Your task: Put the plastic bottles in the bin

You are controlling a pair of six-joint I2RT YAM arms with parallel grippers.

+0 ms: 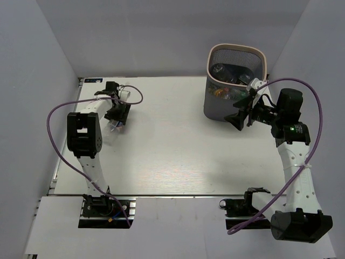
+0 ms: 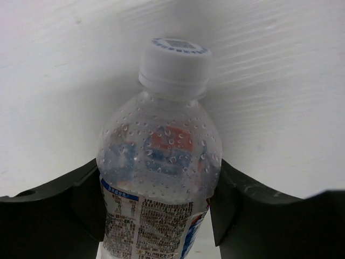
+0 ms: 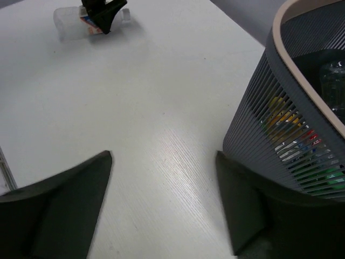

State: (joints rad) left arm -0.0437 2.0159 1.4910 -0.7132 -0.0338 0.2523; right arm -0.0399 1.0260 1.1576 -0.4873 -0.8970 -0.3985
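A clear plastic bottle [image 2: 161,135] with a white cap and a blue and red label lies on the white table at the far left [image 1: 114,128]. My left gripper [image 2: 159,167] has a finger against each side of its body and is shut on it; it shows in the top view [image 1: 115,117]. The dark grey mesh bin [image 1: 218,105] with a beige rim stands at the far right. Several bottles [image 1: 225,73] lie inside it. My right gripper [image 3: 164,156] is open and empty, high beside the bin's wall [image 3: 269,118]; it shows in the top view [image 1: 237,117].
Grey walls close in the table on the left, back and right. The left arm's purple cable [image 1: 54,116] loops over the table's left edge. The right wrist view shows the far bottle [image 3: 73,27] under the left gripper.
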